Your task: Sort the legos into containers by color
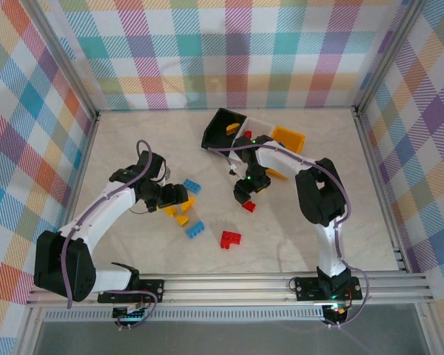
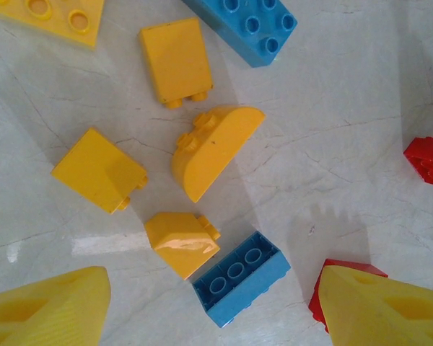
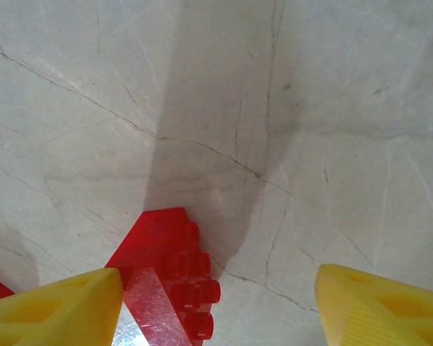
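Observation:
The containers stand in a row at the back: black, white, orange-yellow. My left gripper hangs open over a cluster of yellow legos and an upturned blue lego, which lies between its fingers without touching them. A red lego peeks from under its right finger. My right gripper is open low over the table. A red lego lies on the table against its left finger.
Another red lego and a blue lego lie toward the front centre. A second blue lego sits behind the yellow cluster. A yellow piece rests in the black bin. Checked walls enclose the table.

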